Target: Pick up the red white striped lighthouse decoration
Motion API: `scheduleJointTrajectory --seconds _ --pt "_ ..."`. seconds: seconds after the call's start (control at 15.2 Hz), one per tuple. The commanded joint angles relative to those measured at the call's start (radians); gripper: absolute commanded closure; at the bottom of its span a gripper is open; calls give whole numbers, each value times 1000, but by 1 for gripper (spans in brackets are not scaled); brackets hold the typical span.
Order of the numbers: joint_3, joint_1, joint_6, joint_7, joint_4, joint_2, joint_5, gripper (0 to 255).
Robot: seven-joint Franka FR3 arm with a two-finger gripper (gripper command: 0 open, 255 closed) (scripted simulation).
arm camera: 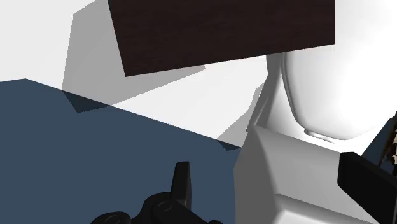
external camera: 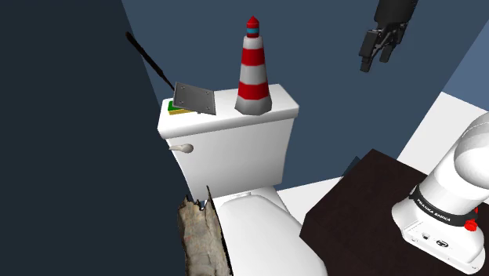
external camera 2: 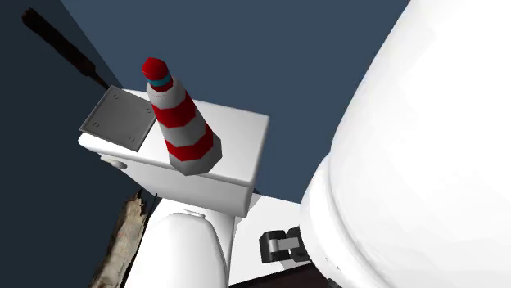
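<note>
Dark wood-grain stand sits nearest; one red-white striped cone-shaped lighthouse and one flat grey plate top the smooth white tank; claw spread, empty.

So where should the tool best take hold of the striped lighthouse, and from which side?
Probably the upper stripes of the lighthouse, just below its red cap, coming down from above. It stands upright on the toilet tank lid and tapers upward, so the open tool spans it more easily there than at the wide base.
</note>
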Motion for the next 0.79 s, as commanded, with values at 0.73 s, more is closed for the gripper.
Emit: scheduleJointTrajectory --seconds 0.73 --pt "100 18 40 175 355 364 106 0"
